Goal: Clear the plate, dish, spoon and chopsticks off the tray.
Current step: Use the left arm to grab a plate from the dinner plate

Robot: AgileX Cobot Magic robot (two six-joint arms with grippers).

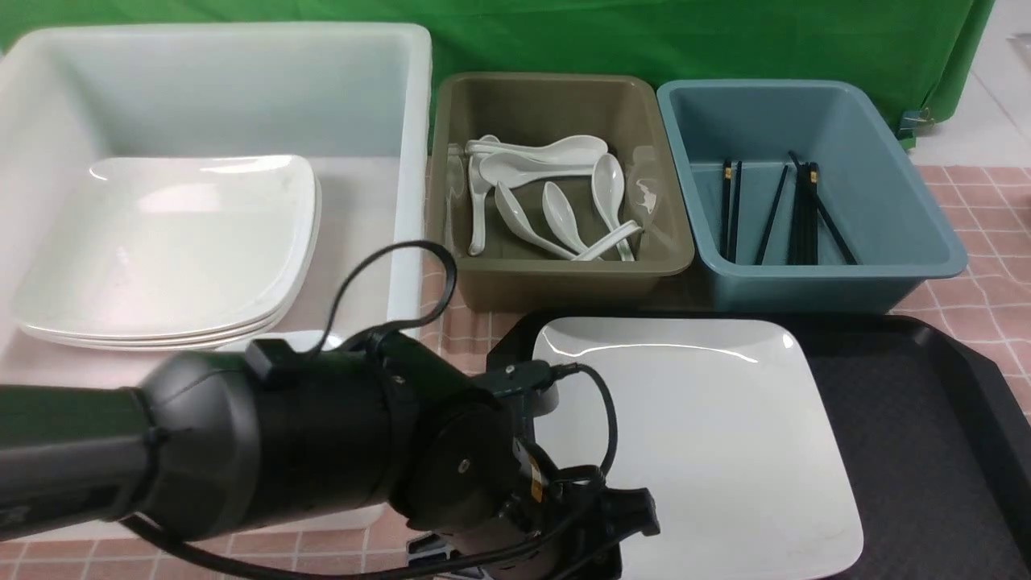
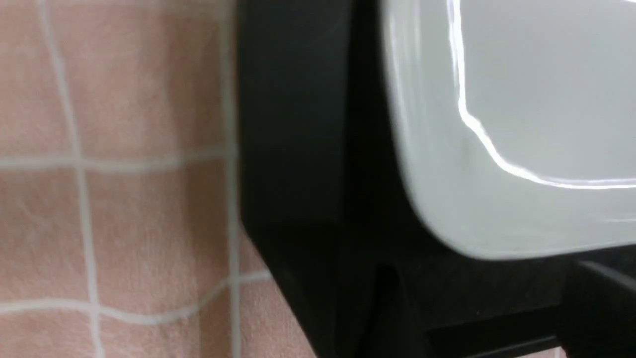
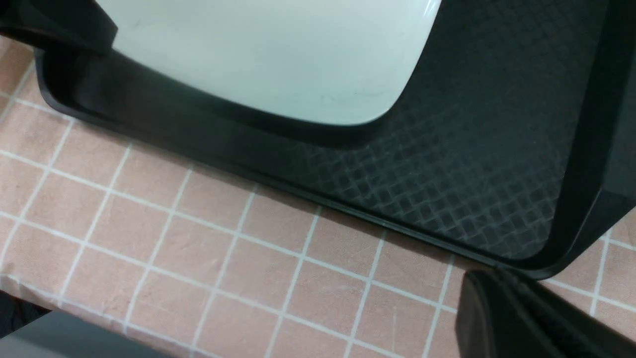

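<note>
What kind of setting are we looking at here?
Probably a lab mock-up of a canteen dish-return station: green backdrop, white bin of plates, olive bin of spoons, blue bin of chopsticks, black tray with a plate.

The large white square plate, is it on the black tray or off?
On: the large glossy white square plate lies flat inside the raised rim of the black diamond-textured tray.

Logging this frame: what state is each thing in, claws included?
plate: flat on the tray, empty.
tray: on the tablecloth, right part bare.
white bin: holds stacked plates.
olive bin: holds several spoons.
blue bin: holds chopsticks.
left claw: by the plate's near left corner; part open.
right claw: shut, off the tray by its corner.
</note>
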